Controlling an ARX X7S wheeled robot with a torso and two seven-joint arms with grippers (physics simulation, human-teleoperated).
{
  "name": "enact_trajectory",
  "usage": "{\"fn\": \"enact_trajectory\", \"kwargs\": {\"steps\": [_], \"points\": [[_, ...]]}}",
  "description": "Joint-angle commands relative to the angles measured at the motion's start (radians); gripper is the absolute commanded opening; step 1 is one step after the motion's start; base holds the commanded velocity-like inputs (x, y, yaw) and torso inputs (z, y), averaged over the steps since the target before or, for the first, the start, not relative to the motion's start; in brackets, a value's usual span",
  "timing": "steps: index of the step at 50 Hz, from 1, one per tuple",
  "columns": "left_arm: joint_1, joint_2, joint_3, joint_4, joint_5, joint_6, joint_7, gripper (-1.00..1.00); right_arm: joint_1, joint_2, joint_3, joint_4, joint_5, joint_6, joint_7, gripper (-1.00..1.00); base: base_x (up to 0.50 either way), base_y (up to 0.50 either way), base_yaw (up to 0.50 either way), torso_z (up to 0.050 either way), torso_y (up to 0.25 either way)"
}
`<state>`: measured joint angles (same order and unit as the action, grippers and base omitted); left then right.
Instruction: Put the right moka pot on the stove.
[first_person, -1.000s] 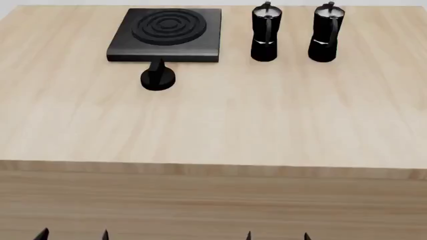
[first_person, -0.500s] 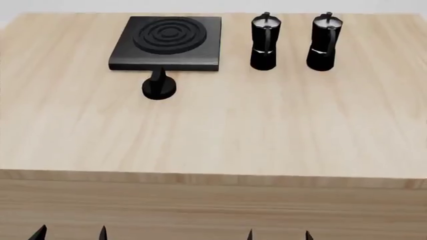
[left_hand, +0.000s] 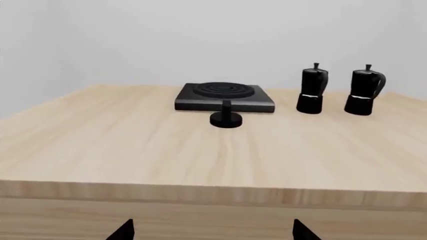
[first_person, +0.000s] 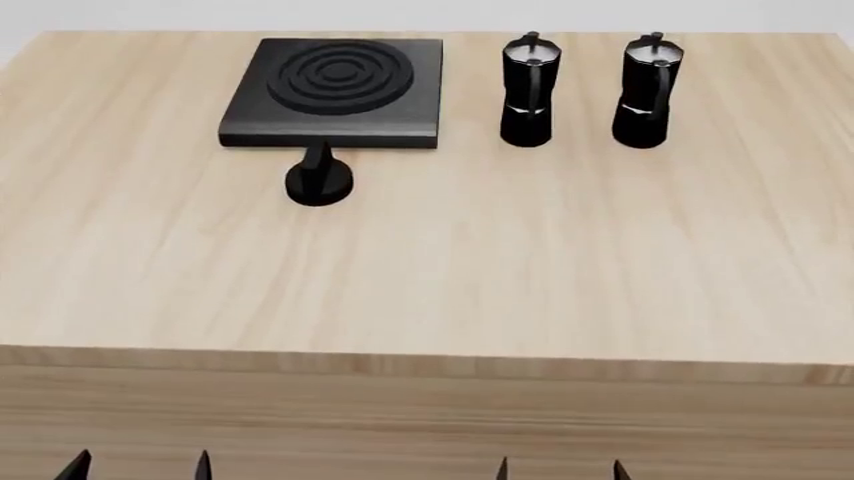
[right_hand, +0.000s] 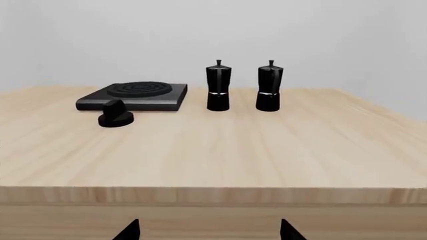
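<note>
Head view: the stove (first_person: 334, 92) sits left of centre on the tabletop (first_person: 441, 260), near its far edge, with a round black knob (first_person: 319, 180) just in front. 2 moka pots stand upright beside it — the right moka pot (first_person: 645, 92) well apart from the stove, the left moka pot (first_person: 529, 90) between them. Wide bare wood runs to the near edge. Left pincer (first_person: 138, 466) and right pincer (first_person: 561, 468) — tips apart, both below that edge, holding nothing.

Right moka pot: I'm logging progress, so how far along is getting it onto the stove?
Nothing looks done yet. The right moka pot stands on the table beside the other pot, apart from the stove, whose burner is bare. Nothing is in hand: both grippers, left and right, sit open short of the table's near edge. Reaching, grasping and placing all remain.
</note>
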<state>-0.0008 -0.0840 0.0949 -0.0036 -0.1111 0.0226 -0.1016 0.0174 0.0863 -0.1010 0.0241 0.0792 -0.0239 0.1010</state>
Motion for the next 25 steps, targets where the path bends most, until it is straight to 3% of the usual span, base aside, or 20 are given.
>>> {"fn": "enact_trajectory", "kwargs": {"steps": [1,25], "points": [[-0.001,-0.012,0.013,0.001,-0.017,0.003,-0.016,1.0,0.001,0.013,-0.018,0.001,0.012,-0.004,0.014,1.0,0.0,0.0,0.0,0.0,0.0],[-0.004,-0.033,0.039,-0.013,-0.033,0.027,-0.044,1.0,0.003,0.033,-0.042,0.008,0.043,-0.014,0.033,1.0,0.24,0.0,0.0,0.0,0.0]]}}
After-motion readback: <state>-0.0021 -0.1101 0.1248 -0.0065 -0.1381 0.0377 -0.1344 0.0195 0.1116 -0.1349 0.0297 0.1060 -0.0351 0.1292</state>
